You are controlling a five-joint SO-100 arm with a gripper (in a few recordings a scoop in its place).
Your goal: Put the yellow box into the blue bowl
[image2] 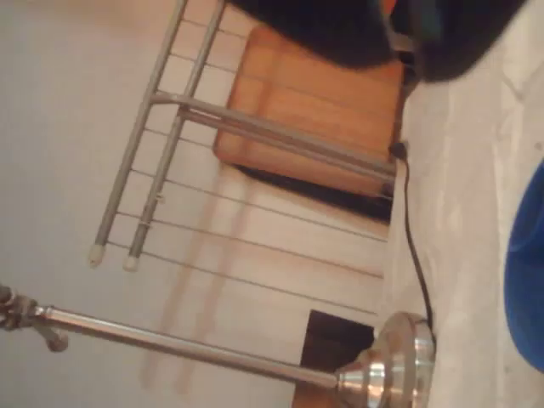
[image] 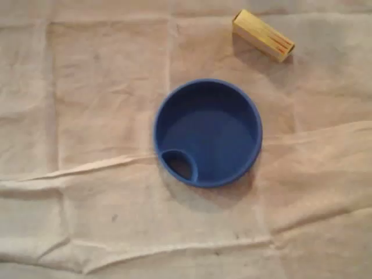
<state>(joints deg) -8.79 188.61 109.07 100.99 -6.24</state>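
Two task items are lying on a tabletop covered by a creased off-white cloth [image: 87, 116], as the overhead view shows it:

1. Yellow box [image: 263, 35]: a long carton, yellow on top with a paler side, and with red-orange stripes at its lower-right end. It is lying flat and slanted close to the top edge of the tabletop, near the upper-right corner. It is sitting outside the bowl and well apart from it, with nothing touching it.

2. Blue bowl [image: 212, 131]: round and sitting upright about mid-tabletop, below and left of the box. Its main basin is holding nothing. A small teardrop pocket [image: 179, 164] is sitting against the rim at the lower left.

Wrist view, lying on its side:

3. The blue bowl [image2: 527, 280] is showing as a curved edge at the right border, resting on the pale cloth.

4. A polished metal stand base [image2: 395, 361] with a pole [image2: 170, 340] is standing at the cloth's edge, and a black cable [image2: 412, 246] is running along that edge.

5. A wooden panel [image2: 314, 110] and a grey metal frame [image2: 153, 170] are standing beyond the table.

6. A dark blurred mass [image2: 340, 25] with an orange patch is hanging at the top border. Whether it belongs to the gripper cannot be told, nor how wide the jaws are standing or whether they are holding anything
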